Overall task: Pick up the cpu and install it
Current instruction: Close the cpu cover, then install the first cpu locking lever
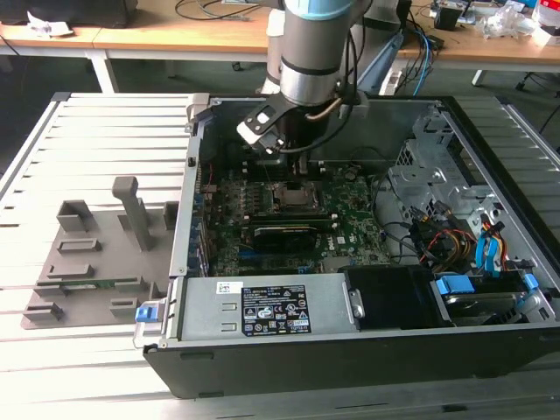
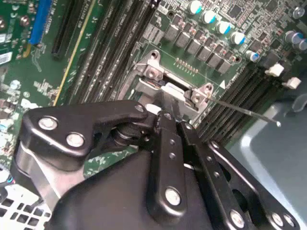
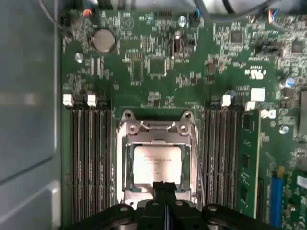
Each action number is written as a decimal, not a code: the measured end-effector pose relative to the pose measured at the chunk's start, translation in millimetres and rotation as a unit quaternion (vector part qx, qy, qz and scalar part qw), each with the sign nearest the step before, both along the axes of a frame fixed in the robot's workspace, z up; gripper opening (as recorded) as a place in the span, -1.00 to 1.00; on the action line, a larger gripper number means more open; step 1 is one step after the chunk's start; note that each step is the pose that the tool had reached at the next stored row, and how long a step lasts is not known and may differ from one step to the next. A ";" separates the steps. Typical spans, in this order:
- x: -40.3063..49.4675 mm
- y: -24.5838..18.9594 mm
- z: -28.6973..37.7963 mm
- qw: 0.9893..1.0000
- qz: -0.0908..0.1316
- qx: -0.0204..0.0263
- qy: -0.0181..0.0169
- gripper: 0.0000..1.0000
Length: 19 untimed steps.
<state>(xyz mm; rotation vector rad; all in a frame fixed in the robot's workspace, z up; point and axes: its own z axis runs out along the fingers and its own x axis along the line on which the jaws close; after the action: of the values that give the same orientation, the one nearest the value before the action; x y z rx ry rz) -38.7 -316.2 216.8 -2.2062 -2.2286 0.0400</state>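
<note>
Grey slatted tabletop (image 1: 52,367) carries an open computer case (image 1: 367,350), with wooden desks and loose cables behind it. Down inside, the robot arm (image 1: 315,52) reaches over the green motherboard (image 3: 158,67).

In the first wrist view the chip (image 3: 156,165) lies flat inside the metal-framed socket (image 3: 122,158), silvery top up, level with the frame around it. The gripper (image 3: 164,184) sits at the chip's near edge with its black fingers (image 3: 158,188) drawn together into a narrow point, nothing between them that I can see; whether the tip touches the chip I cannot tell.

I'd judge the chip light, stiff and rather slick on its metal lid, and fragile underneath, so only its edges are fair places to hold, squarely and gently.

Room is tight. Rows of memory slots (image 3: 88,158) flank the socket closely on both sides, one narrow green memory stick (image 3: 249,163) stands just beyond, and the frame's raised hinge end (image 2: 158,72) hems in one end. Straight up looks like the only free way out, between the case walls.
</note>
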 end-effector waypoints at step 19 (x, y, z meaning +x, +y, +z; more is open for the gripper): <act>7.6 -0.7 50.8 1.000 0.001 0.004 0.000 -0.79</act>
<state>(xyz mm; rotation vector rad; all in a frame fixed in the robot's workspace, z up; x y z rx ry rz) -31.0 -317.0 267.6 -2.2002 -2.2259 0.0307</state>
